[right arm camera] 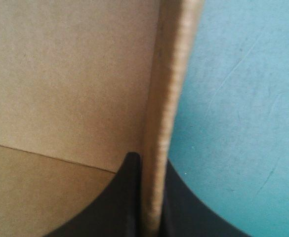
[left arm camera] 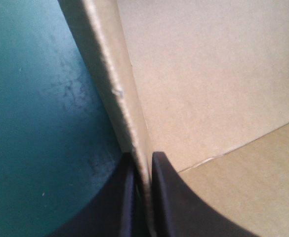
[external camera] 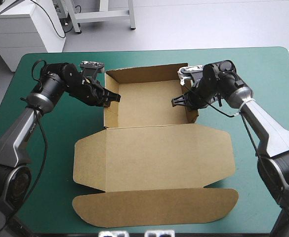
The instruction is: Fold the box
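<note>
The brown box [external camera: 149,148] lies mid-table as an open tray with its far, left and right walls raised and its lid flat toward the near edge. My left gripper [external camera: 110,98] is shut on the box's left wall [left arm camera: 119,94], one black finger [left arm camera: 166,192] inside and one outside. My right gripper [external camera: 182,100] is shut on the box's right wall [right arm camera: 169,98], which stands upright between its fingers [right arm camera: 124,197]. The tray floor [left arm camera: 253,182] shows inside both walls.
The teal-green cover [external camera: 45,168] lies bare on both sides of the box and along the far edge. The lid's rounded tuck flap [external camera: 154,207] reaches close to the table's near edge.
</note>
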`<state>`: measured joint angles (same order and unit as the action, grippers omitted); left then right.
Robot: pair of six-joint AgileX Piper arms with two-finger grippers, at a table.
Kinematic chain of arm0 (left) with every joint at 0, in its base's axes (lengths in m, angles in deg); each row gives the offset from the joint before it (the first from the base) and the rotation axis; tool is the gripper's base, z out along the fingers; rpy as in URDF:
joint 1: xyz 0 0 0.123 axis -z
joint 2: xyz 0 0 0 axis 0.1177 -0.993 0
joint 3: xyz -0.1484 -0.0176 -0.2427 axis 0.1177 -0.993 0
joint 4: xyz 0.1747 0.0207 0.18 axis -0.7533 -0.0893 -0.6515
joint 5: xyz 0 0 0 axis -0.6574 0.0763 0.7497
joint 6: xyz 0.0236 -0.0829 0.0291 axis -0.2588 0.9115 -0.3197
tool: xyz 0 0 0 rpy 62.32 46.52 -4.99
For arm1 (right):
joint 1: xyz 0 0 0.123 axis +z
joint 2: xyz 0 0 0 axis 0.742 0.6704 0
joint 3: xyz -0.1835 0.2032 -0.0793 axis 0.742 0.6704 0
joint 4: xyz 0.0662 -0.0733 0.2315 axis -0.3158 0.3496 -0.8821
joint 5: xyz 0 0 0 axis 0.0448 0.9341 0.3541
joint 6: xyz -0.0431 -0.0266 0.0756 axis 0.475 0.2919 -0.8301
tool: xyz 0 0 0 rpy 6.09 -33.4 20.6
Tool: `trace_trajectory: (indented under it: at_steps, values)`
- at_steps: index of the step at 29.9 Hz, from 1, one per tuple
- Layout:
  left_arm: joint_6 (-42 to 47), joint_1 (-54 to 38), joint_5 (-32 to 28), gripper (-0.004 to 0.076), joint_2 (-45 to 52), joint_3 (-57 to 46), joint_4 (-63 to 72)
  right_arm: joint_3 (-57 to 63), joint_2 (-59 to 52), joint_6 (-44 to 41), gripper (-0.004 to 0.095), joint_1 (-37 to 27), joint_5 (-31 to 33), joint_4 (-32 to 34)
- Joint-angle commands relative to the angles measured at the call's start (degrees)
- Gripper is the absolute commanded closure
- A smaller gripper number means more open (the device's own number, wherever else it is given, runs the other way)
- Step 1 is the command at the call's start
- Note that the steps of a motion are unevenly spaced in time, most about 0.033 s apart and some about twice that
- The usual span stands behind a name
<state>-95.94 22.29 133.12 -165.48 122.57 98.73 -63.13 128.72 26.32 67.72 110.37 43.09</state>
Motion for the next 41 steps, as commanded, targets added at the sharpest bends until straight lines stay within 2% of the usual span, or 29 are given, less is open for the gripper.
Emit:
trace_trajectory:
  at_steps: [1,6,17,19,21,24,26,28,30,33,41]
  values:
    - [-0.4,0.5,4.8,0.0732,0.0,5.6,-0.6,-1.8,-2.7,3.3,0.0922,0.3,0.6,-3.1]
    - [2.5,0.5,11.6,0.0732,-3.6,8.9,-4.6,-1.8,-1.8,2.9,0.0922,0.3,3.3,-0.6]
    - [4.9,0.5,11.8,0.0725,-4.6,9.0,-4.6,-1.8,1.1,2.6,0.0922,0.3,6.7,-3.0]
    - [4.4,0.5,11.8,0.0687,-4.6,9.0,-4.0,-1.8,1.1,2.6,0.0922,0.3,6.7,-2.5]
    - [3.8,0.5,11.8,0.0602,-4.6,9.0,-3.7,-1.8,1.1,2.6,0.0910,0.3,6.8,-2.0]
    - [3.8,0.5,11.8,0.0379,-4.6,9.0,-3.7,-1.8,1.1,2.6,0.0814,0.3,7.0,-1.6]
    - [3.8,0.5,11.8,0.0225,-4.6,9.0,-4.1,-1.8,1.1,2.6,0.0692,0.3,7.0,-1.3]
    - [3.8,0.5,11.8,0.0141,-4.6,9.0,-4.1,-1.8,1.1,2.9,0.0547,0.3,6.8,-1.1]
    - [4.0,0.5,11.8,0.0128,-4.6,9.0,-4.1,-1.8,1.1,3.0,0.0369,0.3,6.4,-0.9]
    - [3.9,0.5,11.8,0.0135,-4.5,9.0,-3.9,-1.9,1.1,3.0,0.0195,0.3,5.9,-0.5]
    - [0.6,0.5,11.8,0.0136,-2.5,12.1,-3.9,-6.3,0.4,4.0,0.0170,0.3,6.6,0.6]
